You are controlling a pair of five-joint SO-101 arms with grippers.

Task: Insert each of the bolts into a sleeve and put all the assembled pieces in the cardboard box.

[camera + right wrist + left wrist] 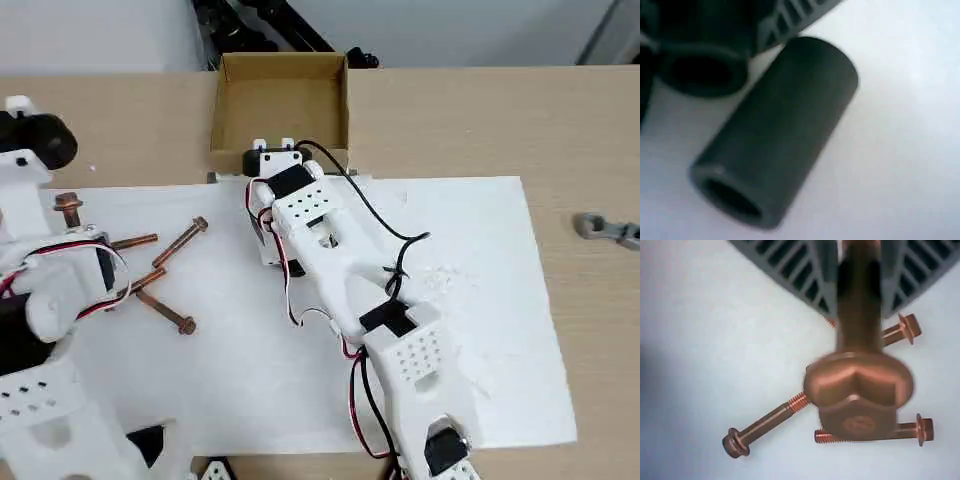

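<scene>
Left wrist view has the left pincer (858,262) clamped on the shank of a copper-coloured bolt (858,385). The flanged hex head hangs clear of the jaws, and the threaded end is hidden between them. Below it, loose bolts (765,422) lie scattered on the white sheet (700,340). From the high view, four of them lie apart near the left arm, on the left part of the sheet that covers the table (450,110).

Right wrist view looks onto a black sleeve (775,135) lying on its side on the sheet, its open bore in plain sight. A second sleeve (702,75) is held in the right pincer (730,25). The cardboard box (280,100) sits at the far edge of the sheet, just past the right arm's wrist, and I see no assembled piece in it, so I judge the task to be at its first pairing.

Both parts look rigid and fairly light. The bolt's smooth shank may slip or swivel in a loose grip, so a firm hold near the head, leaving the thread free, seems wise. The sleeve is round and smooth and will likely roll. It is best gripped across the middle of the barrel, with both ends left open.
</scene>
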